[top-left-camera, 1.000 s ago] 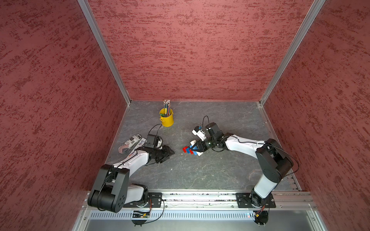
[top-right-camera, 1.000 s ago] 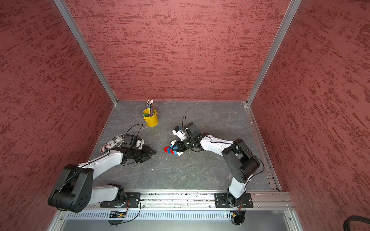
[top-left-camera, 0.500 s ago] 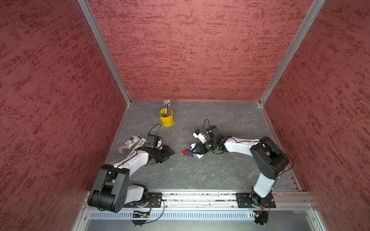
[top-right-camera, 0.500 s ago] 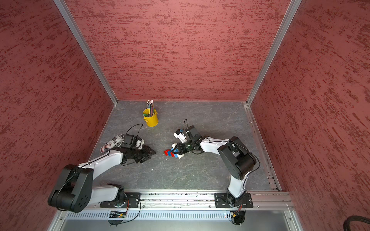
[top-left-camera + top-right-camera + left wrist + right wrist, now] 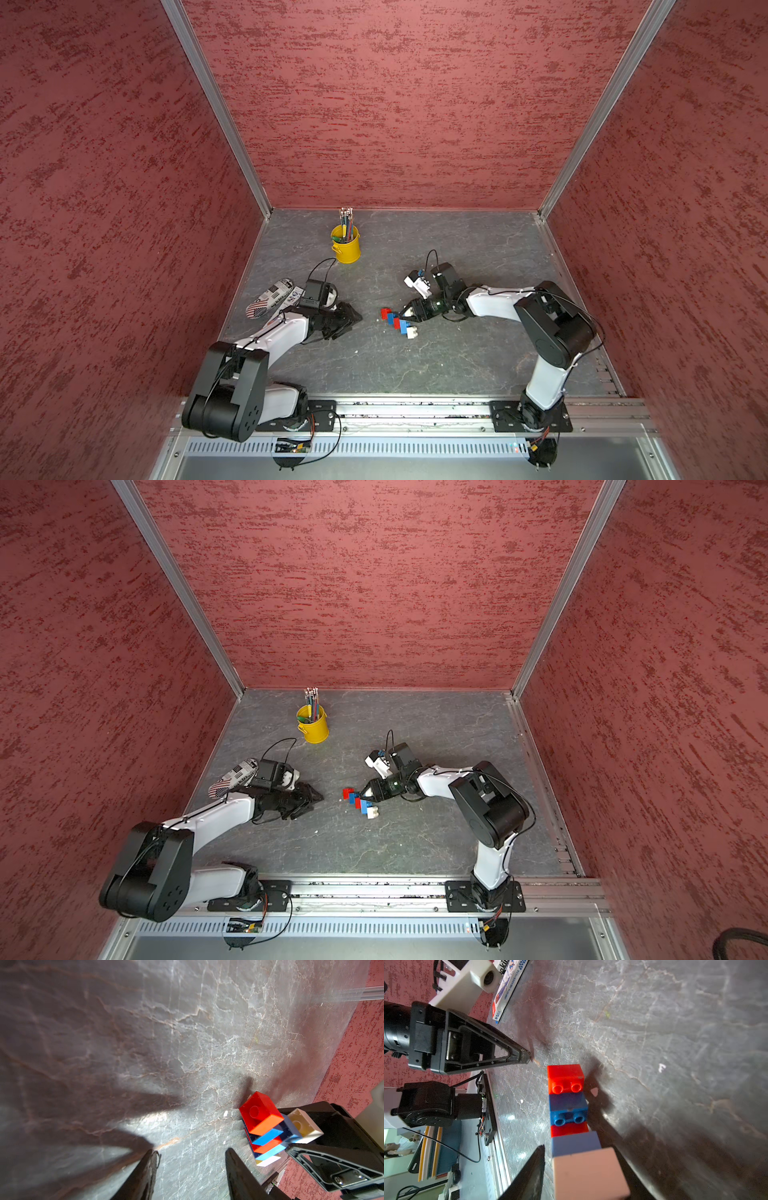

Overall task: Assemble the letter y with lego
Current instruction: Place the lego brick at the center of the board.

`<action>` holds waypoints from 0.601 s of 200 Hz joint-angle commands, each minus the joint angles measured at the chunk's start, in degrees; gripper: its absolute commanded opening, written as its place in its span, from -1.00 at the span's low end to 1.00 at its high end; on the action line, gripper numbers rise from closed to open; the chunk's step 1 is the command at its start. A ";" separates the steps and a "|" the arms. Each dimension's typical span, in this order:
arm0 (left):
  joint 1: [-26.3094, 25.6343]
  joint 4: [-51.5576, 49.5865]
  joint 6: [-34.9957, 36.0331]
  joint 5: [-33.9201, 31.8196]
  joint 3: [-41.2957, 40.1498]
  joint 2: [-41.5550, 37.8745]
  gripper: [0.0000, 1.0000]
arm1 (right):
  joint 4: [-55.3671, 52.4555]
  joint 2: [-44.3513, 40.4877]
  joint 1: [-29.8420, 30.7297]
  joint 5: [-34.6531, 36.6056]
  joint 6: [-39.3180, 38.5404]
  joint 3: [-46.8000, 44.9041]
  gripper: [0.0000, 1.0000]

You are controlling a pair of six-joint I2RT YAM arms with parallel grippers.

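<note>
The letter y (image 5: 395,322) lies flat, one white tip (image 5: 589,1174) between the open right pincer's (image 5: 407,315) fingers.

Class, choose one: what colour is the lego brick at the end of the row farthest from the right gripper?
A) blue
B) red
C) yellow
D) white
B: in the right wrist view a red brick ends the row, farthest from the right gripper.

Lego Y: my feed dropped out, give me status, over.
Left gripper open, empty, short of the bricks. Right gripper open, straddling the white end brick. Letter y lying on the table. Yellow bucket far off, nothing in the way.
</note>
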 commanded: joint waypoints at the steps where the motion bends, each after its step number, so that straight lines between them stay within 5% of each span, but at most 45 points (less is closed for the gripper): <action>1: 0.39 -0.05 0.78 -0.43 -0.65 0.03 0.10 | 1.47 0.31 -0.91 0.76 -0.63 -0.14 0.07; 120: -0.46 -0.18 2.47 1.57 2.06 2.00 0.10 | -1.41 -9.27 -4.16 12.16 2.75 -3.90 0.23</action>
